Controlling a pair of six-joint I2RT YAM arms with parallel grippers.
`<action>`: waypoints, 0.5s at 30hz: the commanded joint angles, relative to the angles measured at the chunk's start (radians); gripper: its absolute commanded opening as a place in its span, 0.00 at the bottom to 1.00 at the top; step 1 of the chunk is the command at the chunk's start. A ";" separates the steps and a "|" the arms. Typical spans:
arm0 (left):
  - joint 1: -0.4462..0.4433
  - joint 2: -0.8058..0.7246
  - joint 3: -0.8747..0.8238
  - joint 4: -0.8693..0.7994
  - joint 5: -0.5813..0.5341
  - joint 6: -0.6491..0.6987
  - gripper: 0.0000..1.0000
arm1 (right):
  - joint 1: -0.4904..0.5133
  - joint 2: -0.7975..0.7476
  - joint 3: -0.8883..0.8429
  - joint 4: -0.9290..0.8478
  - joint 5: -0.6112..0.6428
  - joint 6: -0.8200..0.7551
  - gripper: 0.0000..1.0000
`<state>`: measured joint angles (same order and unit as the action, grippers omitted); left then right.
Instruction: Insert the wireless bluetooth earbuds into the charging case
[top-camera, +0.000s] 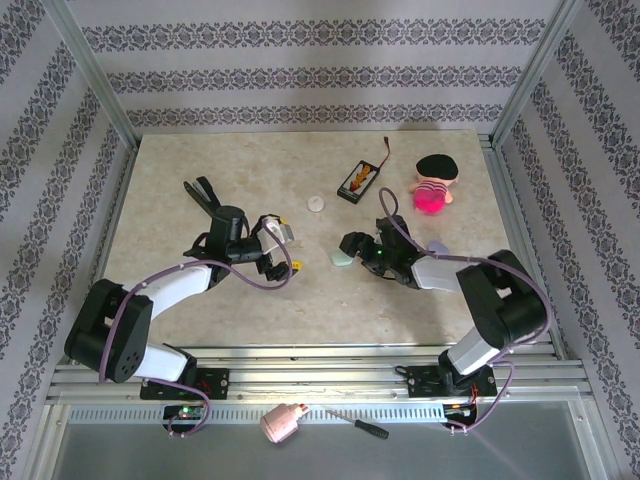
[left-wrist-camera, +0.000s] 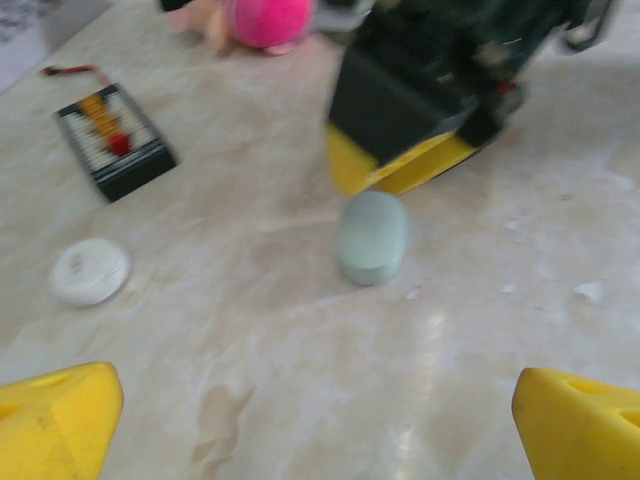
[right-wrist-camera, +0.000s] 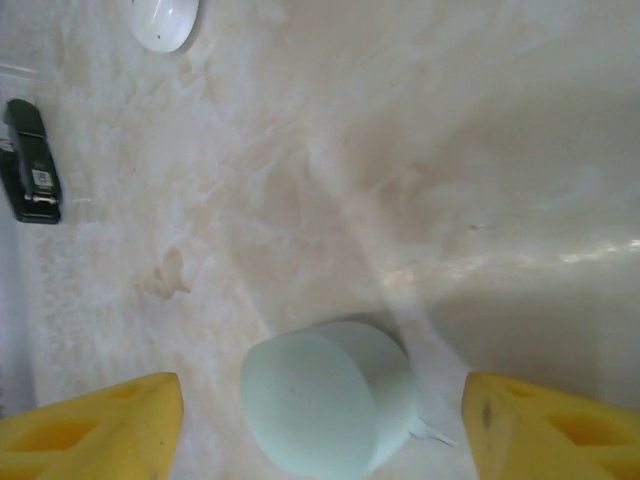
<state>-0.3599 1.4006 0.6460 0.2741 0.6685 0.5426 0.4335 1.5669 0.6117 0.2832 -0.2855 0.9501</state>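
Between the wide jaws of the right gripper (right-wrist-camera: 320, 428) lay the case (right-wrist-camera: 312, 395), ungripped; left gripper (left-wrist-camera: 320, 425) gaped empty; no loose earbuds were in sight.

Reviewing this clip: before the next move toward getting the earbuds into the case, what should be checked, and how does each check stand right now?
1. Right pincer open, its yellow fingers clear of the mint-green oval plastic case on both sides: ok.
2. Left pincer open and empty: ok.
3. Mint-green case lying flat on the beige marbled table, nothing on top of it: ok.
4. Case open to receive earbuds: cannot tell; its shell looks smooth, no cavity visible.
5. Earbuds located: cannot tell; too small to make out.
6. Lavender oval piece accounted for, on the table beside the right arm: ok.
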 joint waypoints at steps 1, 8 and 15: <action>0.013 -0.033 -0.042 0.149 -0.209 -0.114 0.99 | -0.008 -0.113 0.055 -0.225 0.153 -0.180 0.82; 0.099 -0.054 -0.091 0.247 -0.487 -0.293 0.99 | -0.034 -0.323 0.132 -0.450 0.501 -0.553 0.97; 0.202 -0.110 -0.196 0.326 -0.655 -0.420 0.99 | -0.131 -0.426 -0.020 -0.181 0.706 -0.866 0.98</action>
<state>-0.1883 1.3319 0.4927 0.5121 0.1253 0.2153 0.3492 1.1496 0.6662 0.0074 0.2840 0.2760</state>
